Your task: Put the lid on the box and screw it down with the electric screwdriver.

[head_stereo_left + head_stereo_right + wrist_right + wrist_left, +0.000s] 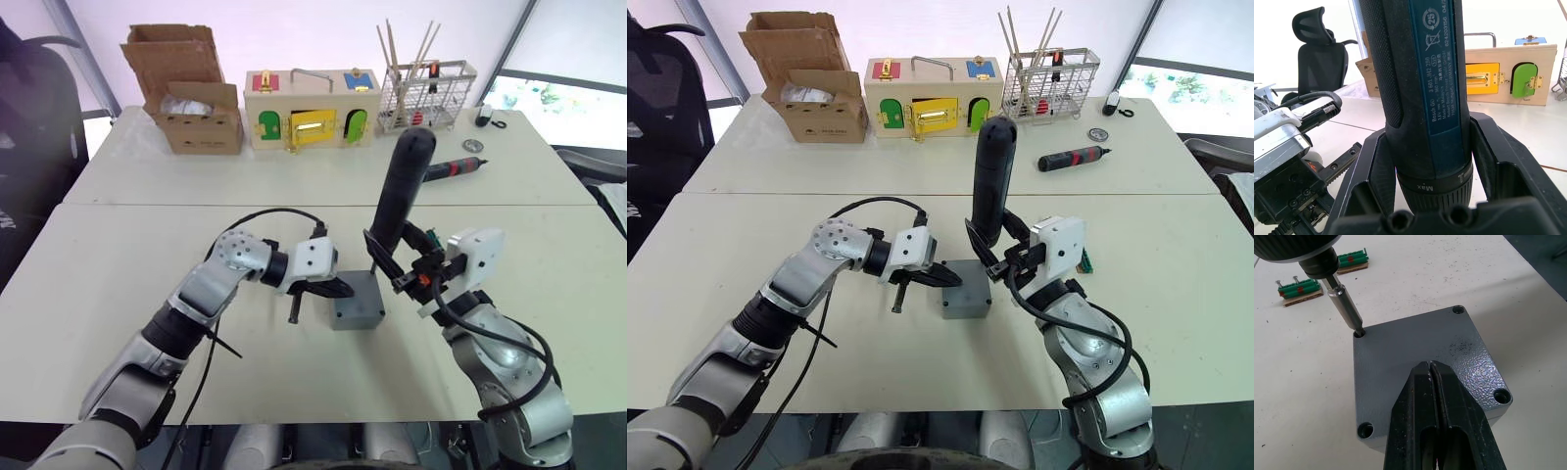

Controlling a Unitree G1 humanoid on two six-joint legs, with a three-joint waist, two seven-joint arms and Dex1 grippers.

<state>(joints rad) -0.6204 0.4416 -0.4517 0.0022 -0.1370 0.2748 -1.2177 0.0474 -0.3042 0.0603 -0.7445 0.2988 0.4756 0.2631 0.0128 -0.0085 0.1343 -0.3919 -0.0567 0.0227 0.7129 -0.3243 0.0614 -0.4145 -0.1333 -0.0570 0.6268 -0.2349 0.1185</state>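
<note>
Lid [1420, 347]: seated on the box [358, 311], mid-worktop [118, 284].
Left gripper [1436, 382]: my fingers closed, pressing the lid.
Right gripper [400, 262]: fingers clamp the electric screwdriver [402, 188], bit in a corner hole.

Lid seated on the grey box, screwdriver bit in a corner hole.

The box [358, 311] is a small square grey enclosure standing just below the middle of the left eye frame on the pale surface [118, 294]. The lid [1420, 357], flat, grey and speckled, lies flush on top of it, with a round screw hole showing at each of its four corners. The electric screwdriver [400, 191] is a long, thick black cylinder, standing nearly upright with its top leaning toward the frame's right, above the box's right side. Its thin metal bit [1346, 308] slants down into the hole at the lid's upper-left corner in the left wrist view.
</note>
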